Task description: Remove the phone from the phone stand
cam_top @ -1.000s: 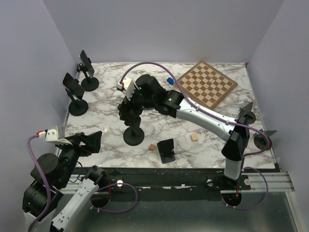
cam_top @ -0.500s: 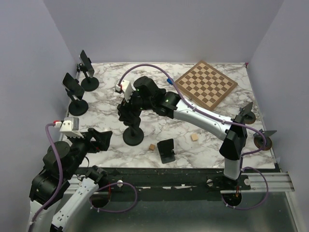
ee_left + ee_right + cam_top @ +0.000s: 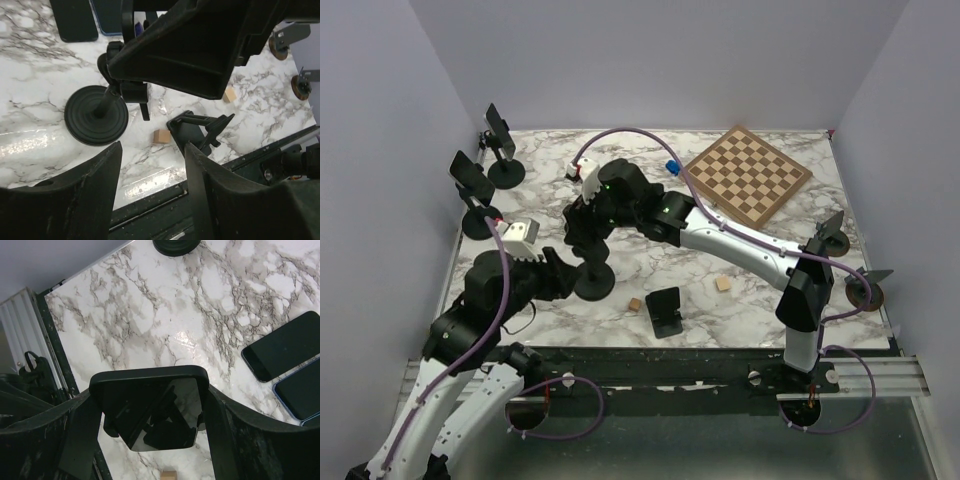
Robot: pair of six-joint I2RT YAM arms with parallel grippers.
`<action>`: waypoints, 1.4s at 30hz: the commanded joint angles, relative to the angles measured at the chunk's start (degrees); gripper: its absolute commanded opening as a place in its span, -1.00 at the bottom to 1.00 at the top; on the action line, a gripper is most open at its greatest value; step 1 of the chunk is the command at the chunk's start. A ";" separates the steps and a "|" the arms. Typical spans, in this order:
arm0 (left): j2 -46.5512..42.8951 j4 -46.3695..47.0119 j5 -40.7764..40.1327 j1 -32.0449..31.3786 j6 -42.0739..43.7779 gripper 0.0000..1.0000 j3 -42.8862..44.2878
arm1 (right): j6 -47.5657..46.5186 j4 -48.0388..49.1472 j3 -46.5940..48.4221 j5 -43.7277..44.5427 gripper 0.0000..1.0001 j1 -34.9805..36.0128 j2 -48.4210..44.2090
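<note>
- The right gripper (image 3: 150,390) is clenched on the phone (image 3: 150,410). Its two fingers (image 3: 80,440) press on the opposite side edges, and the dark screen shows between them.
- The phone appears to sit in the cradle on top of the stand (image 3: 96,115), in the middle of the bench (image 3: 740,310) (the gripper hides the cradle, so I cannot tell how firmly it holds).
- The left gripper (image 3: 152,147) is released, with nothing between its fingers. It hangs well above the round base of the stand, on the near-left side, and does not touch it.
- A wooden block (image 3: 161,136) and a small black holder (image 3: 197,131) lie on the bench near the base. Two other phones (image 3: 282,352) lie flat farther away.
- The main risk, as I judge it, is that the cradle holds tightly. A pull would then lift or tip the whole stand together with the phone, because nothing presses the base down yet.
- The grasp is only on the thin, smooth edges, so a slanted pull may let the phone slip and fall on the bench.
- A falling stand could hit the wooden block or the left gripper, which are both near.
</note>
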 commanded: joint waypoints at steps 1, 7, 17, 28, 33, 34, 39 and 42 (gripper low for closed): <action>4.43 8.27 6.38 0.28 -1.05 0.24 -2.90 | 6.07 -3.71 -0.12 1.21 -0.99 -0.79 -0.32; 9.59 12.82 4.57 1.75 -2.02 0.38 -4.62 | 7.34 -4.11 0.09 -0.60 -0.99 -1.42 -1.15; 13.84 20.15 7.20 5.92 -1.50 0.18 -5.42 | 8.19 -3.35 -0.45 -3.87 -0.99 -1.44 -1.48; 15.13 22.17 9.17 7.23 -1.25 0.02 -6.22 | 8.54 -2.04 -0.93 -6.45 -0.99 -1.77 -1.51; 14.07 24.45 9.70 7.58 -0.49 -0.07 -7.67 | 8.65 -2.57 -0.48 -7.72 -0.99 -1.77 -0.89; 14.05 24.72 9.92 7.66 -0.23 -0.09 -7.83 | 8.70 -2.28 -0.55 -7.92 -0.99 -1.85 -0.98; 14.64 25.10 9.78 7.75 0.88 -0.21 -8.16 | 9.59 -1.38 -0.21 -10.46 -0.99 -1.92 -0.56; 14.25 25.92 10.13 7.74 1.36 -0.35 -8.39 | 10.27 -0.67 -0.73 -11.19 -0.99 -1.92 -0.38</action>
